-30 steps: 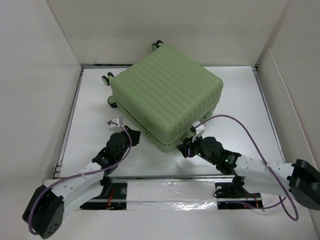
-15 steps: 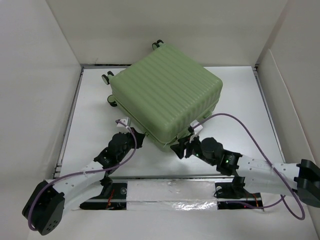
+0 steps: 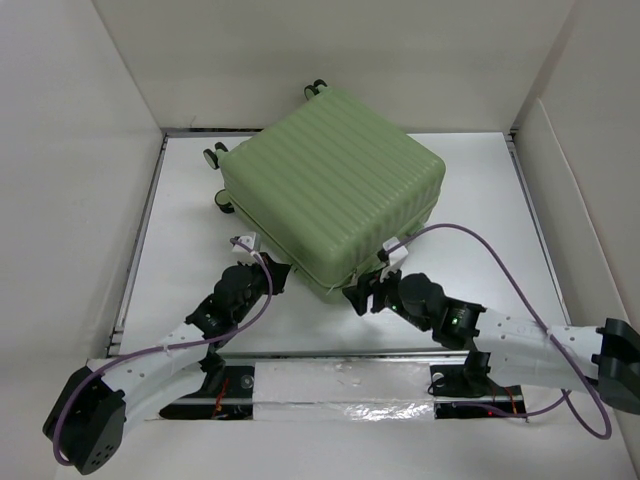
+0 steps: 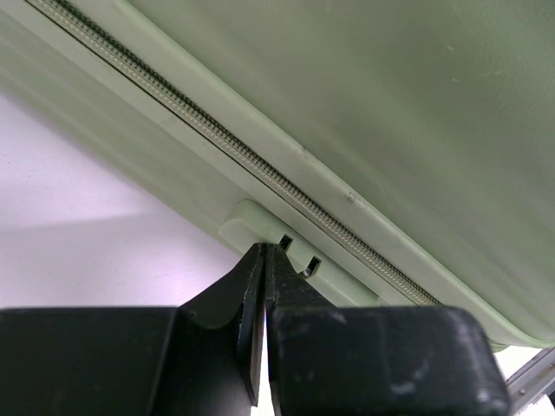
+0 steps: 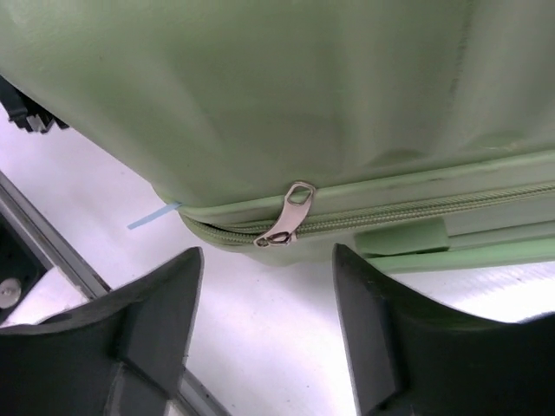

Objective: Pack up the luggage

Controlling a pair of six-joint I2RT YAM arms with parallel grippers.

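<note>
The luggage [image 3: 335,190], a pale green ribbed hard-shell case, lies shut and flat on the white table, turned at an angle. My left gripper [image 3: 276,272] is shut and empty at its near left edge. In the left wrist view its tips [image 4: 264,250] press against a moulded block with two slots below the zipper [image 4: 260,169]. My right gripper [image 3: 358,296] stands open at the near corner. In the right wrist view the metal zipper pull [image 5: 288,217] hangs just beyond the open right gripper [image 5: 267,253], apart from both fingers. A light blue strip [image 5: 154,215] pokes out at the corner of the luggage [image 5: 260,87].
White walls close in the table on the left, back and right. The luggage's wheels [image 3: 215,157] point to the back left. A metal rail [image 3: 330,352] runs along the near table edge, in front of the arm bases.
My left gripper has stayed at the luggage's edge. My right gripper has risen a little at the near corner and opened wider.
</note>
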